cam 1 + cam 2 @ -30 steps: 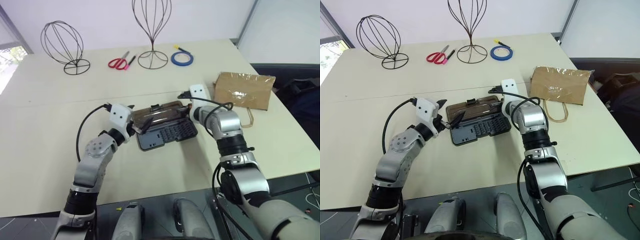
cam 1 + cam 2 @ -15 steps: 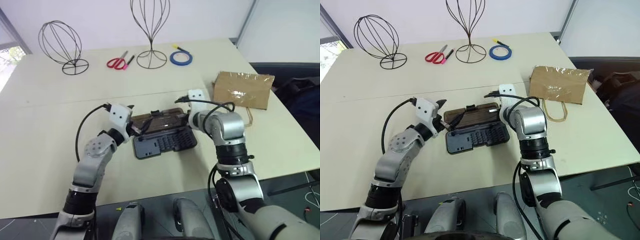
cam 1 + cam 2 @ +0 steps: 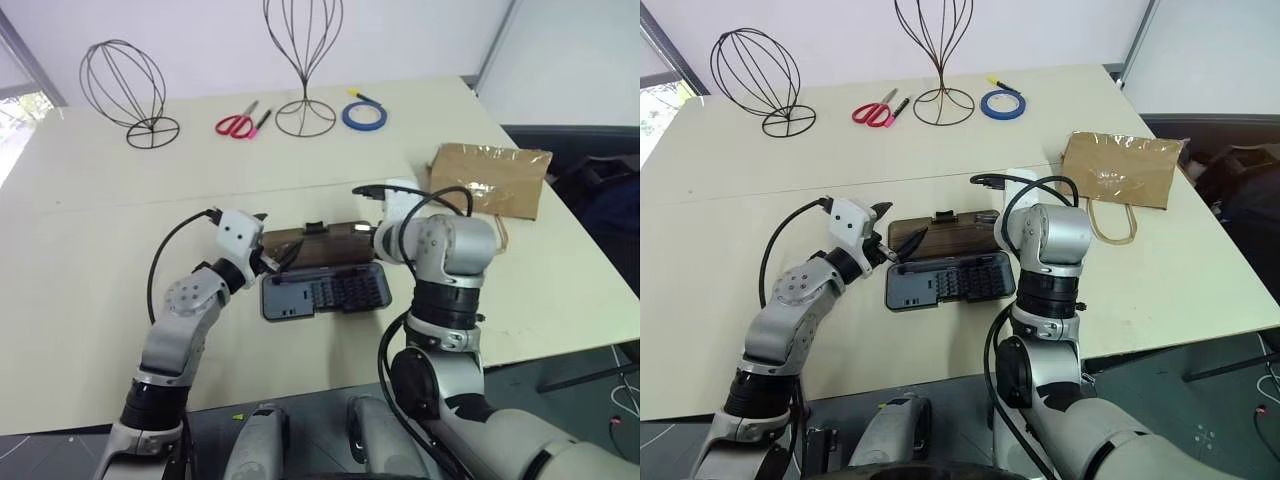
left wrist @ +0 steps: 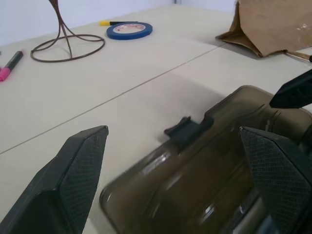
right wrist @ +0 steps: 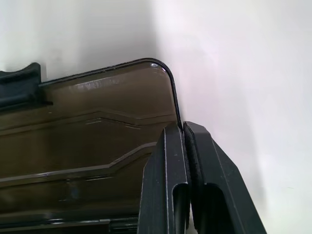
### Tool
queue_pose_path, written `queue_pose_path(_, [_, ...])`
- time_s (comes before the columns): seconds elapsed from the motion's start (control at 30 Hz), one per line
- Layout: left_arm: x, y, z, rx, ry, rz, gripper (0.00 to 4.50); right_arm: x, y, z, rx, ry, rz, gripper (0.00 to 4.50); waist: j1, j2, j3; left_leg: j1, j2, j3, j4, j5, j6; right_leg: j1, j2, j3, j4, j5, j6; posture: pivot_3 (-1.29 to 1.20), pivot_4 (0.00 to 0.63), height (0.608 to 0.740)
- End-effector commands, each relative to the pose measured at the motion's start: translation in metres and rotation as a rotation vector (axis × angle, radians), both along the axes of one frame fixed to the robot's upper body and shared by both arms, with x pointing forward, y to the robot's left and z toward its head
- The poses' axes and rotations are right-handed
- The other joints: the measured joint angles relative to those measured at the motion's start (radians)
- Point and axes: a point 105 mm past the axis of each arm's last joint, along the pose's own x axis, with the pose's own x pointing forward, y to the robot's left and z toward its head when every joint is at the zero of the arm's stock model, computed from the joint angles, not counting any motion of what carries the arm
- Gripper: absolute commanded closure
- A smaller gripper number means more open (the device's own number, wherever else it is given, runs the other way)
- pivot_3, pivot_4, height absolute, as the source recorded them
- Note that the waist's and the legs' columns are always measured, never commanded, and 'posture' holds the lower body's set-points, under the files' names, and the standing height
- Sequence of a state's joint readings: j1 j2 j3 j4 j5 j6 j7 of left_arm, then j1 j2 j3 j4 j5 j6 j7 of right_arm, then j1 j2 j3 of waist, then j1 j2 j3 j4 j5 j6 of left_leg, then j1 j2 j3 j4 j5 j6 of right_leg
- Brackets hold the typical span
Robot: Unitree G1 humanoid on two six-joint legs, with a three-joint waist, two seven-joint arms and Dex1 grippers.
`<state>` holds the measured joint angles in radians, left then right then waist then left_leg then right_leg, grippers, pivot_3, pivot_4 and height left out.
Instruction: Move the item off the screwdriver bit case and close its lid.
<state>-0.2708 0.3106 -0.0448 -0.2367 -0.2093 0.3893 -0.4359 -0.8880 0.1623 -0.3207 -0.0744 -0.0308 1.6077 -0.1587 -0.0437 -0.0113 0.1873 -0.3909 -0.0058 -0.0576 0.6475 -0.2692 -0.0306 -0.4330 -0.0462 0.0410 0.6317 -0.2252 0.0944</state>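
The right arm bends sharply at the elbow, forearm rising over the case and wrist tipped forward and down, so the right gripper (image 5: 184, 134) meets the far right corner of the lid (image 3: 945, 232). Its two black fingers (image 5: 163, 165) are pressed almost together, and their tips touch the lid's rounded corner edge; the lid's thin rim is pinched between them. The left arm reaches in from the left with the forearm about level, and the left gripper (image 4: 173, 146) points across at the lid's left end. Its jaws stand spread wide, the lid lying just ahead of and between the two fingertips (image 4: 90, 146), not touched by either.

The screwdriver bit case (image 3: 950, 281) lies open on the cream table (image 3: 760, 200) between the two grippers. Its base is flat dark grey plastic with rows of small bits showing, and the translucent smoky-brown lid stands raised and tilted along the far edge, a small black latch (image 4: 184, 130) at the middle of its free edge. The lid's surface shows moulded ridges and glossy reflections.

The brown kraft paper bag (image 3: 1120, 170) lies flat on the table well apart from the case, beyond the right gripper's side, its shiny clear strip facing up and its thin tan loop handles (image 3: 1112, 228) trailing toward the near edge.
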Motion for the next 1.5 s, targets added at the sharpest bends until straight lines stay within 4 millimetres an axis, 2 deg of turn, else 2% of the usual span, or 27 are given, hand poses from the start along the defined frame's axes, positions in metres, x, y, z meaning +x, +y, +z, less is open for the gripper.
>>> queue_pose_path(0.03, [-0.001,-0.001,0.012,-0.01,-0.042,-0.007,0.0,0.001,0.005,0.011,-0.003,-0.03,-0.01,4.45,0.0,0.0,0.0,0.0,0.0,0.0,0.0,0.0,0.0,0.0,0.0,0.0,0.0,0.0,0.0,0.0,0.15,0.74])
queue_pose_path(0.17, [-0.001,-0.001,0.012,-0.01,-0.045,-0.003,0.0,-0.001,0.003,0.008,-0.003,-0.024,-0.019,4.45,0.0,0.0,0.0,0.0,0.0,0.0,0.0,0.0,0.0,0.0,0.0,0.0,0.0,0.0,0.0,0.0,0.15,0.74])
queue_pose_path(0.57, [0.0,-0.002,0.013,-0.013,-0.049,0.001,0.0,-0.005,0.028,0.006,0.029,-0.028,0.103,4.45,-0.002,0.0,0.0,0.0,0.0,0.0,-0.001,0.0,0.0,0.0,0.0,0.0,0.0,0.0,0.0,0.0,0.15,0.74])
queue_pose_path(0.8, [0.001,-0.001,0.012,-0.012,-0.05,0.004,0.0,-0.005,0.035,0.005,0.016,-0.032,0.17,4.45,-0.002,0.0,0.0,0.0,0.0,0.0,-0.001,0.0,0.0,0.0,0.0,0.0,0.0,0.0,0.0,0.0,0.15,0.74])
queue_pose_path(1.3, [0.0,-0.002,0.011,-0.013,-0.049,0.001,0.0,-0.005,0.029,0.001,-0.009,-0.021,0.17,4.45,-0.001,0.0,0.0,0.0,0.0,0.0,-0.001,0.0,0.0,0.0,0.0,0.0,0.0,0.0,0.0,0.0,0.15,0.74])
queue_pose_path(1.33, [0.0,-0.003,0.011,-0.013,-0.049,0.001,0.0,-0.005,0.028,0.001,-0.01,-0.02,0.168,3.91,-0.001,0.0,0.0,0.0,0.0,0.0,-0.001,0.0,0.0,0.0,0.0,0.0,0.0,0.0,0.0,0.0,0.15,0.74])
queue_pose_path(1.37, [0.0,-0.003,0.011,-0.013,-0.049,0.0,0.0,-0.005,0.027,0.0,-0.01,-0.02,0.167,3.67,-0.001,0.0,0.0,0.0,0.0,0.0,-0.001,0.0,0.0,0.0,0.0,0.0,0.0,0.0,0.0,0.0,0.15,0.74])
queue_pose_path(1.5, [0.0,-0.003,0.012,-0.012,-0.051,-0.003,0.0,-0.004,0.022,0.0,-0.018,-0.017,0.152,1.66,-0.001,0.0,0.0,0.0,0.0,0.0,-0.001,0.0,0.0,0.0,0.0,0.0,0.0,0.0,0.0,0.0,0.15,0.74])
